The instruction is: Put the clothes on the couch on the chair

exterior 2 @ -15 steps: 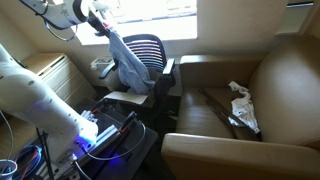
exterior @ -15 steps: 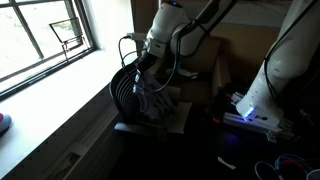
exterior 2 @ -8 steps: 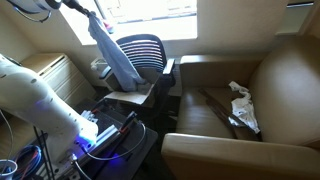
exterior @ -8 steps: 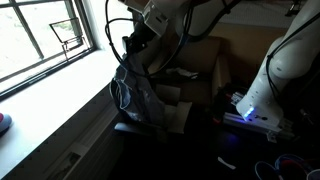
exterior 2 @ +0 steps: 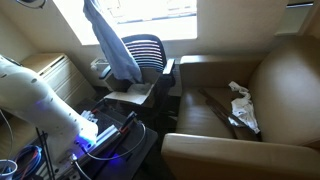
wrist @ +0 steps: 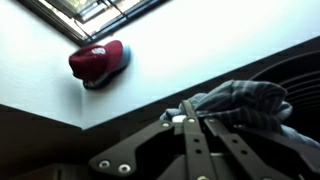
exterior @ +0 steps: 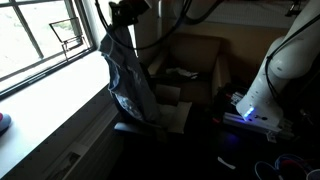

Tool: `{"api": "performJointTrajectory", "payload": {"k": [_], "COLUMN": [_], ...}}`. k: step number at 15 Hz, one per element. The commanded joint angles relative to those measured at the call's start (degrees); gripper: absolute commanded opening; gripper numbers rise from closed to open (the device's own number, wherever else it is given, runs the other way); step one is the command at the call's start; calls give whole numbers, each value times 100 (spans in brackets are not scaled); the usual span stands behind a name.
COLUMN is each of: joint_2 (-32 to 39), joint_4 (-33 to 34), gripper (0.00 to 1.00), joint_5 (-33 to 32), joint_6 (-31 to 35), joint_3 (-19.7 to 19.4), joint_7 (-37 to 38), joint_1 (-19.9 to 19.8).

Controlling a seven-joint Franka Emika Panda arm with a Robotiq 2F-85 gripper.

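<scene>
My gripper (exterior: pixel 124 14) is raised high and shut on the top of a grey-blue garment (exterior: pixel 126 78), which hangs long over the black ribbed chair (exterior 2: pixel 147 50). In an exterior view the garment (exterior 2: pixel 108 45) drapes down in front of the chair's back, with the gripper above the frame. In the wrist view the fingertips (wrist: pixel 186 117) are pinched together on the striped grey cloth (wrist: pixel 245 100). On the brown couch (exterior 2: pixel 275 75) lie a pale garment (exterior 2: pixel 241 102) and a dark one (exterior 2: pixel 216 104).
An open cardboard box sits on the chair seat. A window and sill (exterior: pixel 45 70) run beside the chair, with a red object (wrist: pixel 98 62) on the sill. The white robot base (exterior: pixel 278 65) stands close by.
The gripper has risen from near the top of the chair back to high above it, pulling the garment up so that it now hangs longer.
</scene>
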Motion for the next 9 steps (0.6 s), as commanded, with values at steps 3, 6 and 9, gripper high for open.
{"api": "performJointTrajectory", "payload": {"k": [3, 6, 9], "joint_2": [-295, -281, -9], "joint_4": [755, 1255, 1272], "gripper": [2, 2, 0], "joint_5": [-198, -854, -1339], "joint_6": [-333, -561, 225], "joint_3": [190, -171, -162], "joint_7": [1064, 1904, 1777], "joint_1": [-239, 71, 37]}}
